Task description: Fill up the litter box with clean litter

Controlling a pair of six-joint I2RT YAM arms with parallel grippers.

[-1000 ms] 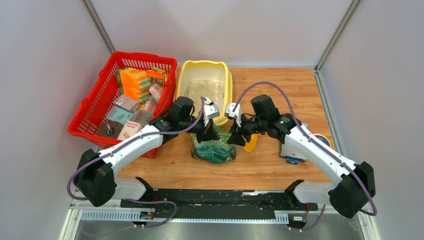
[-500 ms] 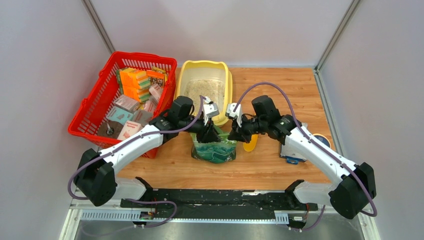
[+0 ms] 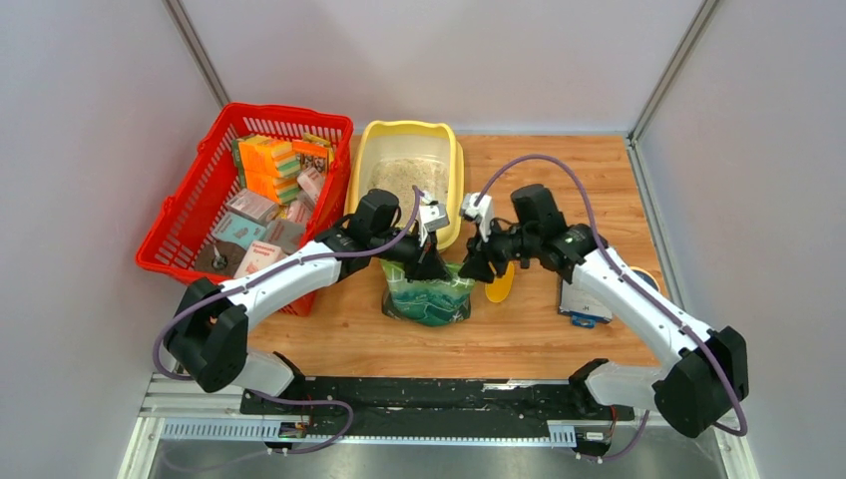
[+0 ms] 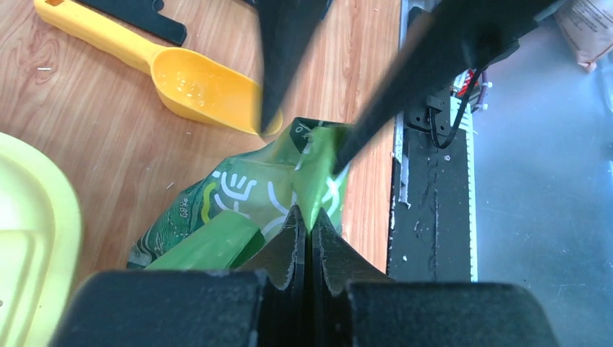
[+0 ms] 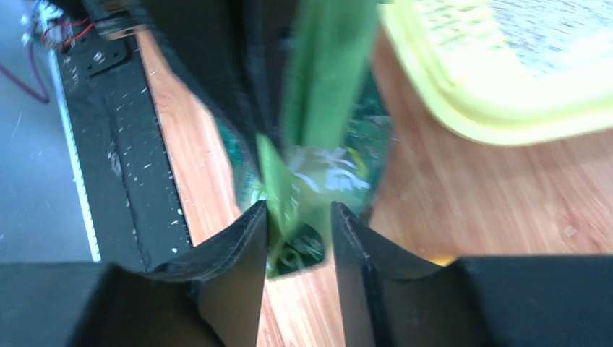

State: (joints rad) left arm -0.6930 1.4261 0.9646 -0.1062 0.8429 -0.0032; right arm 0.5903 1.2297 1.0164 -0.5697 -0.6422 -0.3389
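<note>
The pale yellow litter box (image 3: 404,128) lies at the back centre with a layer of beige litter (image 3: 407,178) in it. In front of it a green printed pouch (image 3: 429,297) stands on the wood. My left gripper (image 3: 431,267) is shut on the pouch's top edge; the left wrist view shows green film (image 4: 318,163) pinched between the jaws of that gripper (image 4: 309,220). My right gripper (image 3: 471,269) is at the same top edge from the right. In the right wrist view its jaws (image 5: 298,217) stand apart, with the pouch's film (image 5: 278,184) against one finger.
A yellow scoop (image 3: 499,284) lies right of the pouch, under the right gripper. The red mesh basket (image 3: 185,215) of boxes and sponges stands at the left, beside the litter box. A blue and white object (image 3: 584,299) and a round container (image 3: 646,279) lie under the right arm.
Both grippers have shifted a little to the right at the pouch's top. The left arm has moved a little to the right. The pouch stays standing.
</note>
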